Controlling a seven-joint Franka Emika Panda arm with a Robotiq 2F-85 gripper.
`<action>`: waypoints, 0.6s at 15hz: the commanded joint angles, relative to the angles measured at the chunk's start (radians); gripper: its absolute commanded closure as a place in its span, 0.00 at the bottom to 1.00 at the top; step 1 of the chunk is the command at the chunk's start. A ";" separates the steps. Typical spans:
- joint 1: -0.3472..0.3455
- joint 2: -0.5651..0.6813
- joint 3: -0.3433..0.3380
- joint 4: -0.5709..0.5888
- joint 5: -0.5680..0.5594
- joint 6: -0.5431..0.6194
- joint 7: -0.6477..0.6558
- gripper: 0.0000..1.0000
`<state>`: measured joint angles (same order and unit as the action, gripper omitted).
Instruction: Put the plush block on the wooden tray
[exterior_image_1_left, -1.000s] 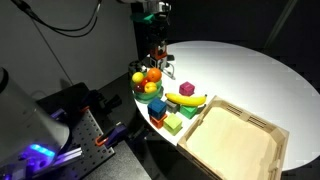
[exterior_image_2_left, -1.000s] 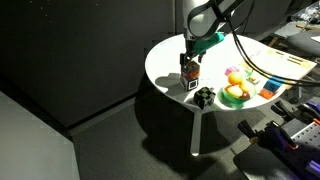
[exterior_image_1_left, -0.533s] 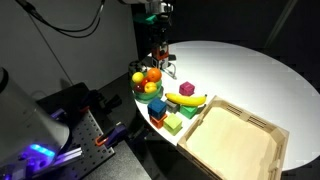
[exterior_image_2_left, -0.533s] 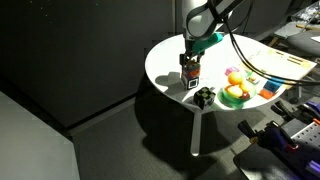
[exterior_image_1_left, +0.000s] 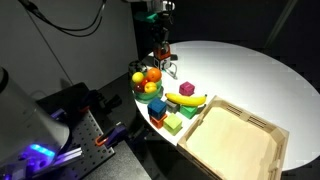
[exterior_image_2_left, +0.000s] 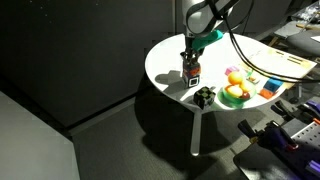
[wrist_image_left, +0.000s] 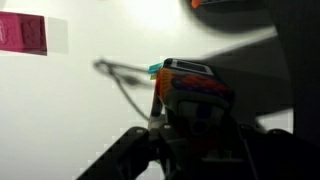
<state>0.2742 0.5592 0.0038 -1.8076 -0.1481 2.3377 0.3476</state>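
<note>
Item 1: the robot's hand (exterior_image_1_left: 162, 52) stands upright over the near-edge part of the round white worktop (exterior_image_1_left: 230, 70), next to the dark backdrop.

Item 2: in the wrist view the soft red-and-orange plush block (wrist_image_left: 190, 92) sits between the 2 fingers, which are drawing in towards its sides. The hand is closing on the block. Whether the block's underside touches the worktop cannot be told.

Item 3: the large pale wooden tray (exterior_image_1_left: 235, 140) lies at the opposite edge of the worktop, well apart from the block. No toy shows inside it.

Item 4: between hand and tray stand a green bowl (exterior_image_2_left: 236, 99) filled with coloured fruit, a yellow banana (exterior_image_1_left: 187, 98) and a cluster of small coloured blocks (exterior_image_1_left: 165, 118) beside the tray's corner.

Item 5: a flat pink block (wrist_image_left: 22, 32) lies on the worktop at the upper left of the wrist view, apart from the hand.

Item 6: in an exterior view a small dark object (exterior_image_2_left: 204, 97) rests near the worktop rim, just beside the hand.
</note>
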 joint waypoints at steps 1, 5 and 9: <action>0.001 -0.019 -0.016 0.016 0.003 -0.063 0.053 0.83; -0.019 -0.064 -0.010 0.002 0.019 -0.134 0.053 0.91; -0.051 -0.119 0.001 -0.012 0.053 -0.158 0.028 0.92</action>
<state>0.2527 0.4972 -0.0106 -1.8026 -0.1276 2.2153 0.3911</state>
